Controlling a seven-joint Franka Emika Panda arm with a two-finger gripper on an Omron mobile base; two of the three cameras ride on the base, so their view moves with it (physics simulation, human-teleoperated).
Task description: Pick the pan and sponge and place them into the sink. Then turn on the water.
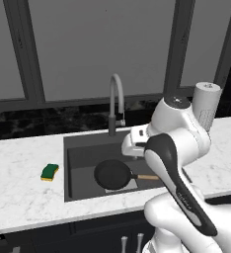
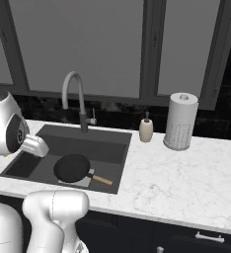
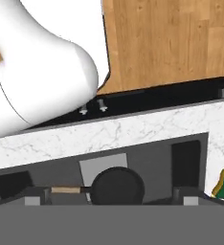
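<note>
Nearest the lens, the claw (image 3: 112, 200) hangs with its two dark fingers (image 3: 185, 165) spread wide and nothing between them, poised above the sink (image 1: 74, 148). It looks down on the pan (image 3: 117, 186), which lies flat on the basin floor, partly over the lighter square patch, its wooden handle pointing toward the basin's right end. That placement reads as the first half of the job done: the pan rests on its own, so the empty, open claw is free for the next pick. Outward to the left, the sponge (image 1: 49, 172) sits on the white marble surface (image 1: 23, 195), just beside the sink's left edge but outside it, green side up; it is the thing left to fetch, and the wide spread suits closing over its small block. At the far edge of the basin stands the faucet (image 1: 115, 101), its arched spout reaching over the sink, with no stream falling from it, so the water is not yet on. Well off to the right stand a soap bottle (image 2: 146, 129) and a paper towel roll (image 2: 181, 121), clear of any path the arm needs.
</note>
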